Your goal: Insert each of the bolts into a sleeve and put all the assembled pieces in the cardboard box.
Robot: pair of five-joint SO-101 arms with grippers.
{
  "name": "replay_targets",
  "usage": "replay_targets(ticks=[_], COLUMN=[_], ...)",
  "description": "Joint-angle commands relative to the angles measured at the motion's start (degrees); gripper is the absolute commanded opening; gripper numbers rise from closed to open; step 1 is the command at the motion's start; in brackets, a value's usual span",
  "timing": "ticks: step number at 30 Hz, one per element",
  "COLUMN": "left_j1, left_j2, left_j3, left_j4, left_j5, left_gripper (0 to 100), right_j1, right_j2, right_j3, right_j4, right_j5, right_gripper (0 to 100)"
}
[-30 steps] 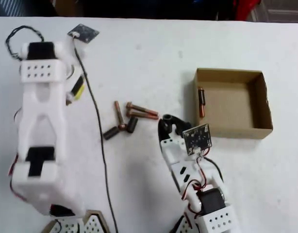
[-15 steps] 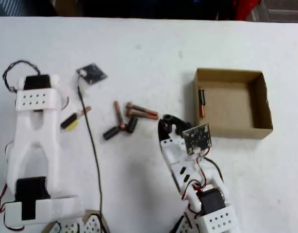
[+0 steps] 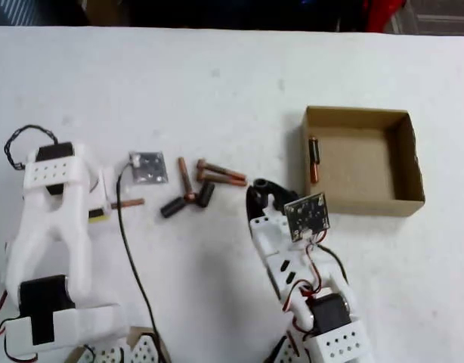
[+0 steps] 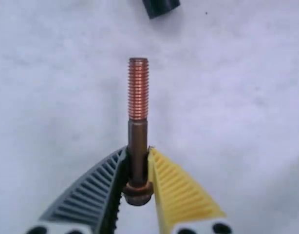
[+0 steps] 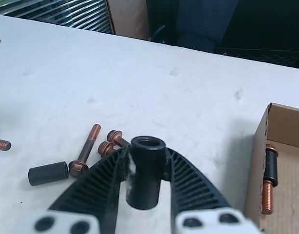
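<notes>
My left gripper (image 4: 138, 152) is shut on a copper bolt (image 4: 138, 112), gripped near its head with the threaded end sticking out. In the high view this bolt (image 3: 129, 203) points toward a loose black sleeve (image 3: 171, 207). My right gripper (image 5: 146, 153) is shut on a black sleeve (image 5: 145, 170), held with its bore facing up, just left of the cardboard box (image 3: 357, 113). Three loose bolts (image 3: 221, 174) and a second loose sleeve (image 3: 206, 193) lie between the arms. One assembled bolt and sleeve (image 3: 313, 159) lies inside the box along its left wall.
A black cable (image 3: 134, 265) runs from the left wrist's camera board (image 3: 149, 168) down toward the table's front edge. The white table stretches bare behind the parts and to the right of the box. The box wall (image 5: 260, 146) stands close to the right gripper.
My left arm has swung from the far left back of the table toward the front and the pile, bringing the bolt close to the loose sleeves. The right arm has not moved.
</notes>
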Motion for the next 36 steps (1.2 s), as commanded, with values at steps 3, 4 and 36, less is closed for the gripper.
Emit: replay_targets(ticks=[3, 4, 36], left_j1=[-0.1, -0.1, 1.7], left_j2=[-3.1, -3.1, -3.6], left_j3=[4.8, 5.9, -5.5], left_j4=[-9.6, -10.5, 1.8], left_j5=[-1.2, -1.2, 2.9], left_gripper=[2, 2, 13], right_j1=[0.7, 0.7, 0.7], right_j2=[-0.8, -0.8, -0.8], right_j3=[0.5, 0.5, 0.5], right_j4=[0.1, 0.1, 0.1], right_j5=[1.1, 1.1, 1.1], right_gripper=[1.9, 1.9, 2.0])
